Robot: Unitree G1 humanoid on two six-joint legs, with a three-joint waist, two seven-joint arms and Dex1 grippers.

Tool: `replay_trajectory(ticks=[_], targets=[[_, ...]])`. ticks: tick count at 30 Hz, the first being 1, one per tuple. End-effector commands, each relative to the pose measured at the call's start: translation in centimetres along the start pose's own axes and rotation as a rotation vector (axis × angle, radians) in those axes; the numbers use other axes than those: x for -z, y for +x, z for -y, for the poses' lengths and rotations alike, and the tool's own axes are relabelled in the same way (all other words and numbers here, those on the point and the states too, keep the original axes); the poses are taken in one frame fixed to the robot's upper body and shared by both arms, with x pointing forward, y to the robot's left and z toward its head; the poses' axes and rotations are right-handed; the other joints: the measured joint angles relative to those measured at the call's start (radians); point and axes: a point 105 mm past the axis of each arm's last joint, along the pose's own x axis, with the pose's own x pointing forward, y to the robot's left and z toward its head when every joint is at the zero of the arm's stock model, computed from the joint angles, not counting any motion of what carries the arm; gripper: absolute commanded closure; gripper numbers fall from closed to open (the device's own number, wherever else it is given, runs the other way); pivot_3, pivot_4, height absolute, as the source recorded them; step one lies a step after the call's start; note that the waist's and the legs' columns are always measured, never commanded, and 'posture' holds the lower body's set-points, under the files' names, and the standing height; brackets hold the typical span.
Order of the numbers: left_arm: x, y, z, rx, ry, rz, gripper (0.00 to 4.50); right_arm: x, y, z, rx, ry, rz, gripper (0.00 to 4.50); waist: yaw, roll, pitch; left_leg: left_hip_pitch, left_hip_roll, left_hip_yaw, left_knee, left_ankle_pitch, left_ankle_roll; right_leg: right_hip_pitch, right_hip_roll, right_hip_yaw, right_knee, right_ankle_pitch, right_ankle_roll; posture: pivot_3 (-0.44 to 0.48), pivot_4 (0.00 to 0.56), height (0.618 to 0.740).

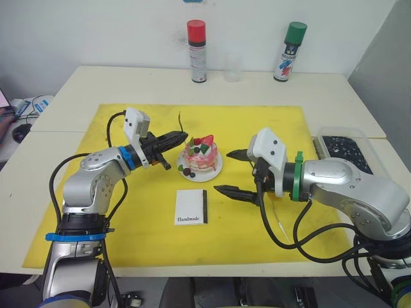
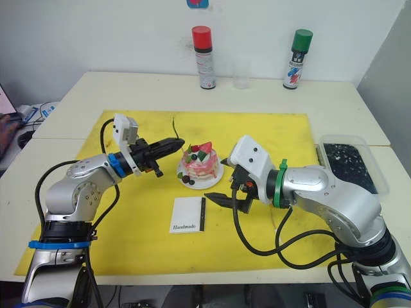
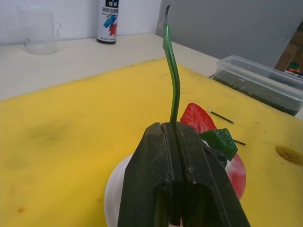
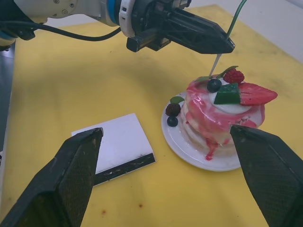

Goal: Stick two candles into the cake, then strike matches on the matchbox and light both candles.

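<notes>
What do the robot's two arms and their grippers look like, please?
Both arms are silver-grey metal with looping black cables. The left gripper has black tapered fingers, a white wrist block and a blue ring. The right gripper has matching black fingers, a white block and a green ring.

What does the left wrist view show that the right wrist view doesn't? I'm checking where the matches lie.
Left wrist view, not the right: two matches lying on the yellow mat beyond the cake, a plastic container and a spray can. Right wrist view, not the left: the matchbox, the open right pincer and the candle's pale lower tip close over the cake top. Both: the cake on its plate and the left pincer shut on the candle.
</notes>
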Motion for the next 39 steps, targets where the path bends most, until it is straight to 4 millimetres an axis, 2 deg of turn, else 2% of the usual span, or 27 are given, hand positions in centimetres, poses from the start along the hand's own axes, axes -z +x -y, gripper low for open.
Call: replay_trajectory(ticks=[1, 17, 21, 39], targets=[[-1.7, 0.1, 0.6, 0.026, 0.062, 0.041, 4.5, -0.8, -0.4, -0.2, 0.004, -0.035, 0.027, 0.03, 0.0, 0.0, 0.0, 0.0, 0.0, 0.0, 0.0, 0.0, 0.0, 0.0, 0.0, 0.0, 0.0, 0.0, 0.0, 0.0, 0.15, 0.74], [-2.6, -0.3, 1.2, 0.062, 0.091, 0.036, 4.5, -0.6, -0.4, -0.2, 0.001, -0.034, 0.021, 0.03, 0.0, 0.0, 0.0, 0.0, 0.0, 0.0, 0.0, 0.0, 0.0, 0.0, 0.0, 0.0, 0.0, 0.0, 0.0, 0.0, 0.15, 0.74], [-2.3, -0.1, 1.5, 0.069, 0.093, 0.03, 4.5, -0.7, -0.4, -0.2, -0.001, -0.037, 0.022, 0.03, 0.0, 0.0, 0.0, 0.0, 0.0, 0.0, 0.0, 0.0, 0.0, 0.0, 0.0, 0.0, 0.0, 0.0, 0.0, 0.0, 0.15, 0.74], [-0.9, -0.1, 0.2, 0.005, 0.117, 0.019, 4.5, -0.7, -0.4, -0.3, 0.0, -0.034, 0.025, 0.03, 0.0, 0.0, 0.0, 0.0, 0.0, 0.0, 0.001, 0.0, 0.0, 0.001, 0.0, 0.0, 0.0, 0.0, 0.0, 0.0, 0.15, 0.74]])
